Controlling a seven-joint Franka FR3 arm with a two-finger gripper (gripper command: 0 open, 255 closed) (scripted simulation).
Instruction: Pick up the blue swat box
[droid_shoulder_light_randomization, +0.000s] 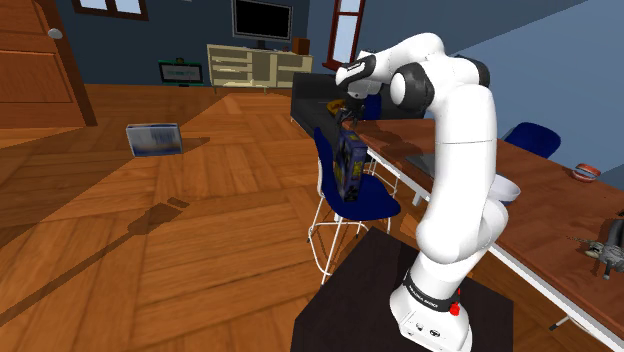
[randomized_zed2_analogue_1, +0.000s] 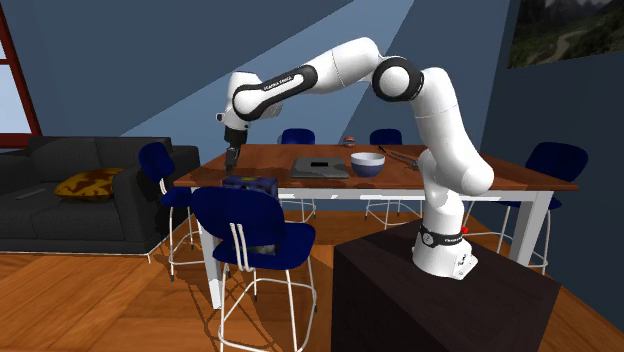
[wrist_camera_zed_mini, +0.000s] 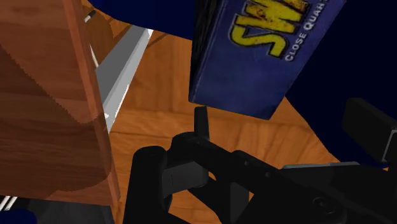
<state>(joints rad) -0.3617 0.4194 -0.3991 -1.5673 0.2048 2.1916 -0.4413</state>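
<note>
Partly cut off, the blue box (wrist_camera_zed_mini: 254, 63) lies near the hand (randomized_zed2_analogue_1: 232, 156), state unclear.

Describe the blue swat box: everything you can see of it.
The blue swat box is a flat, dark blue rectangular pack. Its broad face carries worn yellow letters beginning "SW" and small white print reading "CLOSE QUAR", cut off by the frame. It stands upright on one edge on the blue seat of a chair beside the wooden table, with floor showing between box and table edge. The tool hangs just above it, not touching.
</note>
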